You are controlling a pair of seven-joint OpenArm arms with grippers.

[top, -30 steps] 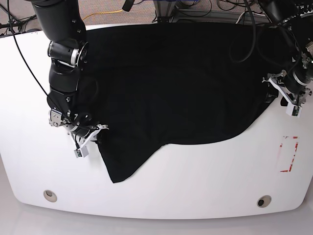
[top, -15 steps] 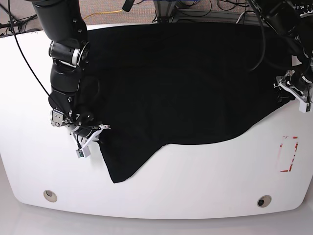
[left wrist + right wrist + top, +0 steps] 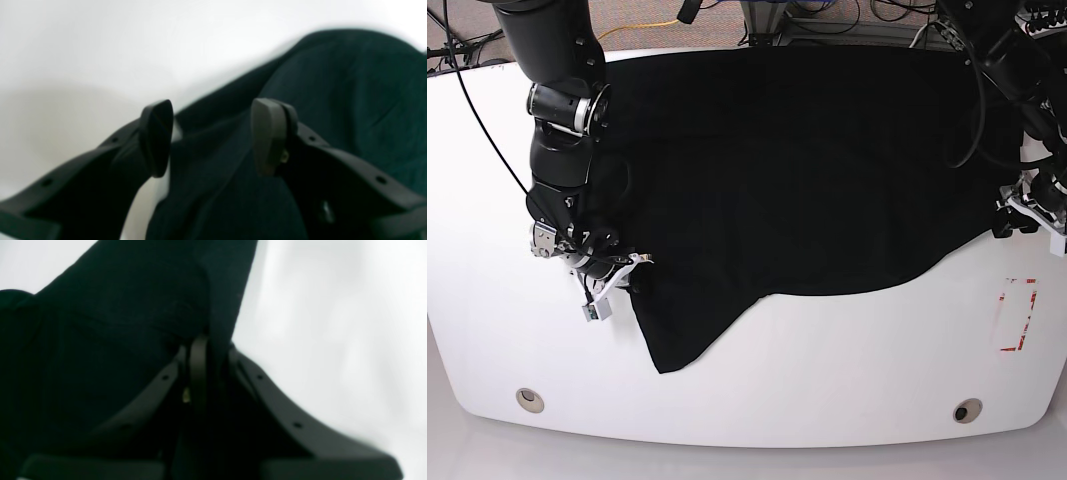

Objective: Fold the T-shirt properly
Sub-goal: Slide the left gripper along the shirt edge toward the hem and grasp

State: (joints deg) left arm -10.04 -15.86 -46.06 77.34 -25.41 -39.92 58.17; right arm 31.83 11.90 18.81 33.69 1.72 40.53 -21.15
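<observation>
No fold is seen yet: the T-shirt (image 3: 797,170) is spread on the worktop (image 3: 827,370). Its edge is pinched by the right gripper (image 3: 200,366); the left gripper (image 3: 213,136) is held with fingers wide.

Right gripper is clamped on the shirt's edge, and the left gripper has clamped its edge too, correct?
Not quite. The right gripper is shut on the T-shirt, but the left gripper is open: in the left wrist view its fingers stand apart, with the cloth lying between them, not pinched.
</observation>
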